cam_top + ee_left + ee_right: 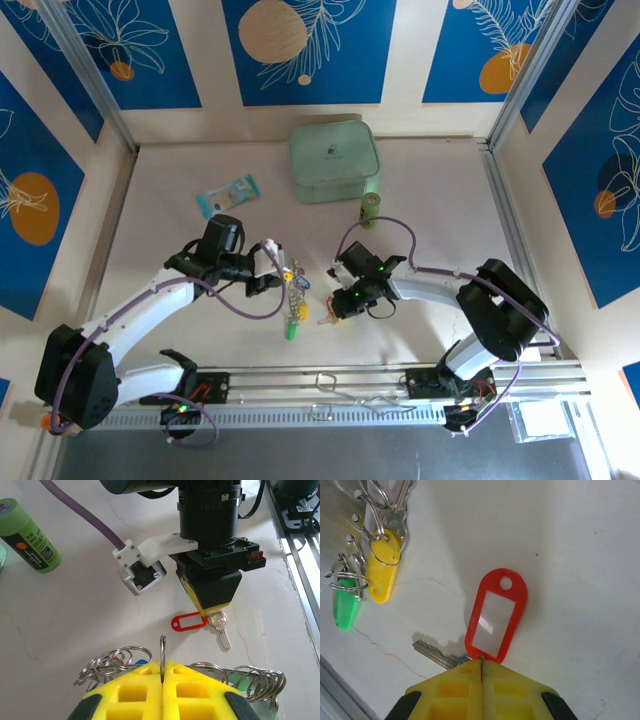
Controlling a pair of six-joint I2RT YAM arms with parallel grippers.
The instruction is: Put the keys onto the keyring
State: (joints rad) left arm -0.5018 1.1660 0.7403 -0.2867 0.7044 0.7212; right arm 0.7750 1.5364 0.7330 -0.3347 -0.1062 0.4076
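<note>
Top view: table (180,240), with mint-green case (333,160) and green bottle (371,208) logged at its far side. The keyring (293,290) is seen mid-table at the left gripper (283,268).

Left wrist view: its fingers (132,690) are seen pressed together, clamped on the silvery ring wire.

Right wrist view: right gripper (481,664) is recorded closed on the red-tagged key (495,615), which lies on the table. Tag window is clear, blade bare metal. The yellow-tagged key (384,575) and green-tagged key (345,605) are noted on small rings nearby.
</note>
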